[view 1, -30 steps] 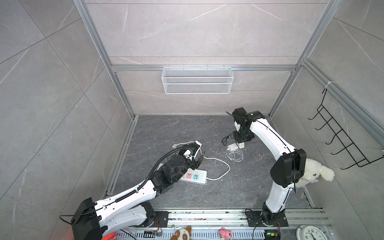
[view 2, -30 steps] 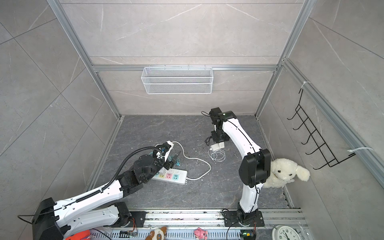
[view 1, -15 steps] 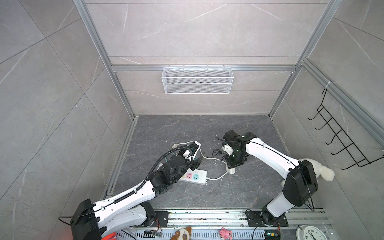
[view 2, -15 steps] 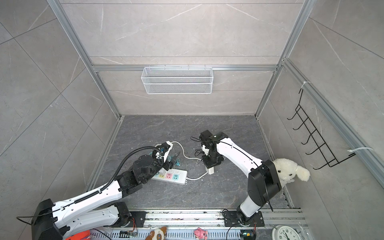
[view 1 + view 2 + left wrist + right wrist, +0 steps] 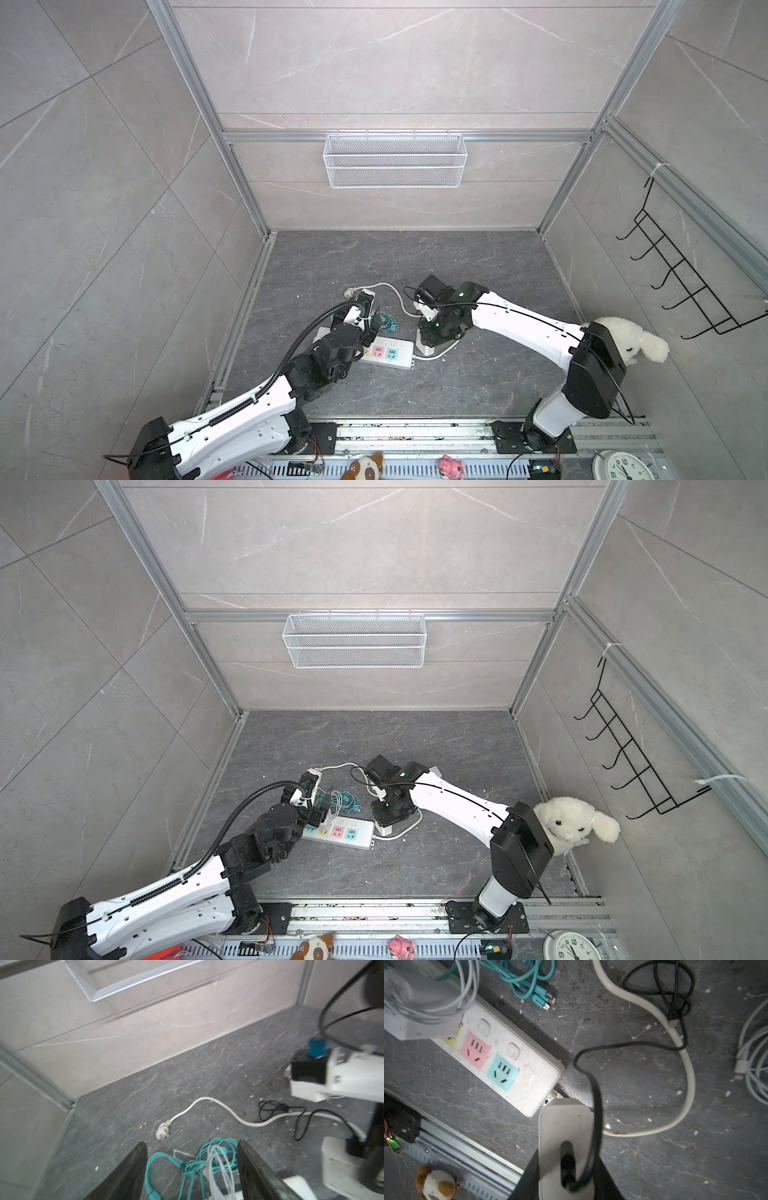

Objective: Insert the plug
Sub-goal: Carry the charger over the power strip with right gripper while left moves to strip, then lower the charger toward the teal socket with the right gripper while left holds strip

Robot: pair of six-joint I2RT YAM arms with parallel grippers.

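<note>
White plug [image 5: 564, 1124] lengthwise in right pincer [image 5: 566, 1159], tip beside power strip [image 5: 529, 1076]

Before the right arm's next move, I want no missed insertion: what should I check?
1. Grip: right gripper shut on charger: ok.
2. Free sockets: pink socket and blue socket empty: ok.
3. Alignment: charger sits off the power strip's end, over no socket: not ok.
4. Pin orientation: hidden under the charger: cannot tell.
5. Strip braced: left gripper open, holding nothing: not ok.
</note>
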